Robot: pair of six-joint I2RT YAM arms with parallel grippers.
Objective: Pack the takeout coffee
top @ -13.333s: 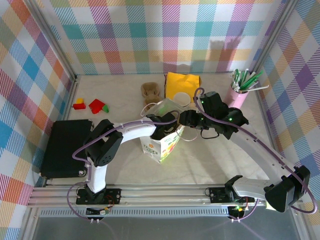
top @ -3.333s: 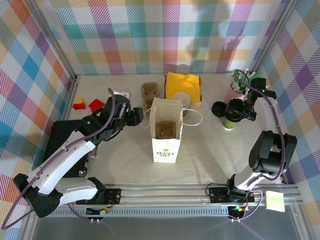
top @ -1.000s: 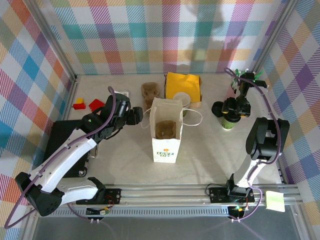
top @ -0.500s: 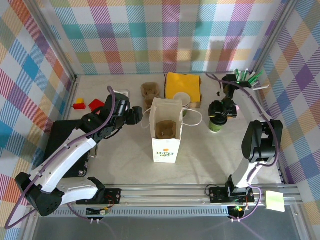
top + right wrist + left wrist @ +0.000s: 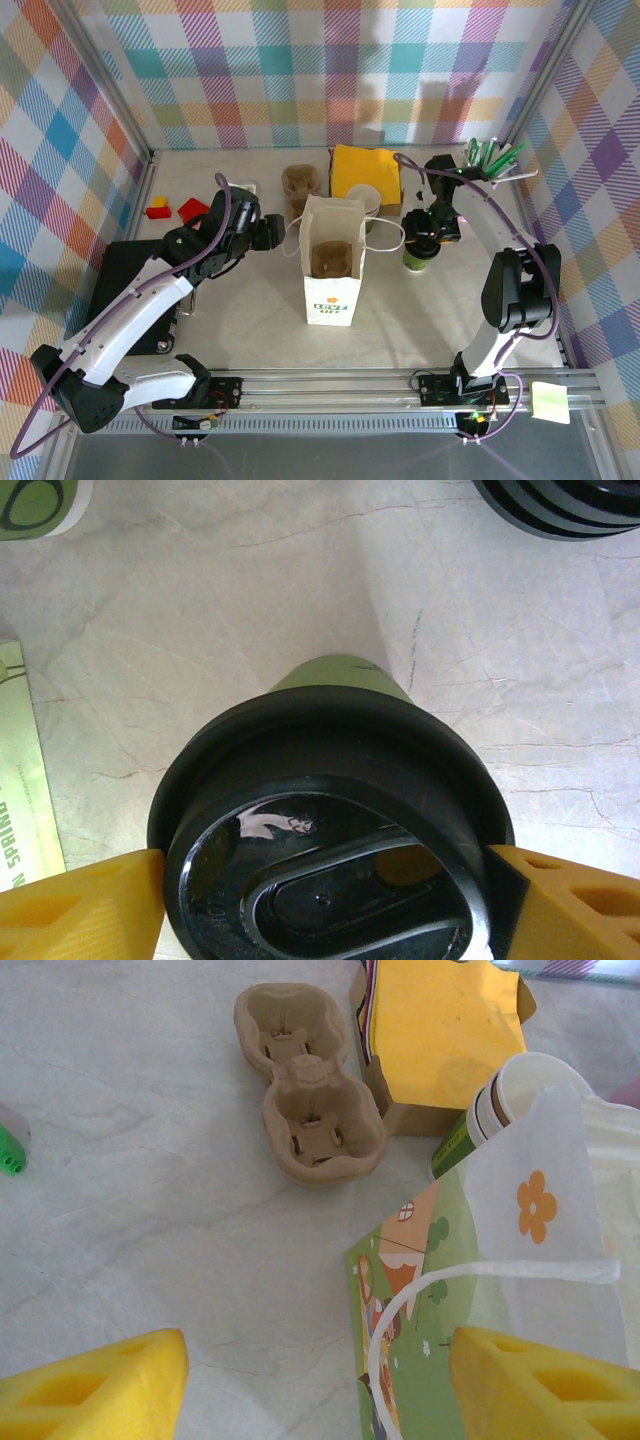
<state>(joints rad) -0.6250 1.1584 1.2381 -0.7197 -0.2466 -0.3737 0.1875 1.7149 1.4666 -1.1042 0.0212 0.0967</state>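
Observation:
The takeout coffee [image 5: 418,258], a green paper cup with a black lid [image 5: 330,810], stands upright just right of the white paper bag [image 5: 333,290]. My right gripper [image 5: 423,238] comes down on it from above. Its yellow pads [image 5: 80,900] are at both sides of the lid, and my right gripper [image 5: 325,880] is opening. My left gripper [image 5: 272,232] is open at the bag's left side. The bag's wall [image 5: 440,1290] and its handle loop lie beyond the left gripper's [image 5: 320,1380] fingers. A brown pulp tray [image 5: 328,258] sits inside the bag.
A lidless cup of the same kind [image 5: 364,198] [image 5: 525,1085] [image 5: 35,505] stands behind the bag by a yellow box [image 5: 366,170]. A second pulp tray [image 5: 300,185] [image 5: 305,1100] lies back left. Black lids [image 5: 560,505], pens [image 5: 495,158], toy blocks [image 5: 185,210] and a black case [image 5: 130,290] are around.
My right gripper has carried the lidded cup leftward from near the pen holder to just beside the bag. The left arm has moved up and the bag now stands upright.

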